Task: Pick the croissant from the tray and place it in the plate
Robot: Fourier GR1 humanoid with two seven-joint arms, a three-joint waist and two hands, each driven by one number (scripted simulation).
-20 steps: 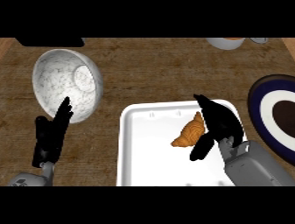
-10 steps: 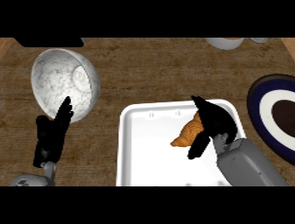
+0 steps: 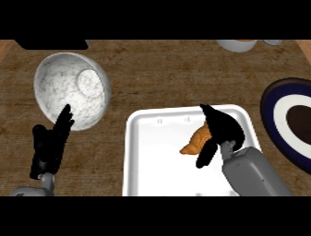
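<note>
croissant: the golden-brown croissant (image 3: 194, 142) is in the tray, right of its middle, lying at a slant. Only its left part shows, the rest is tucked under the right hand.
tray: white rectangular tray (image 3: 156, 161) down at the counter's (image 3: 158, 78) near edge, a bit right of centre. Its near end runs out of view.
right hand: the right hand (image 3: 220, 130) comes in from the near edge over the tray's right half and sits right on top of the croissant's right side.
right hand fingers: they look mostly straight and pressed together, pointing at the tray's far edge. The thumb sticks out on its own toward the near-left, just below the croissant. Honestly can't tell if anything is actually pinching the croissant.
plate: dark blue rim, white ring, dark centre. The plate (image 3: 281, 123) is at the counter's right edge, just beside the tray and partly cut off, with nothing on it.
left hand: the left hand (image 3: 49, 147) is resting near the near-left corner with its fingers straight and close together, pointing up. The tips overlap the bowl's near rim and it holds nothing.
bowl: the grey-white marbled bowl (image 3: 69, 87) is on the left side, close to the tray's far-left corner.
far edge: two pale cups (image 3: 238, 44) are toward the right, both cut off. There's a black thing (image 3: 52, 44) at the far left, and I can't tell what it is.
</note>
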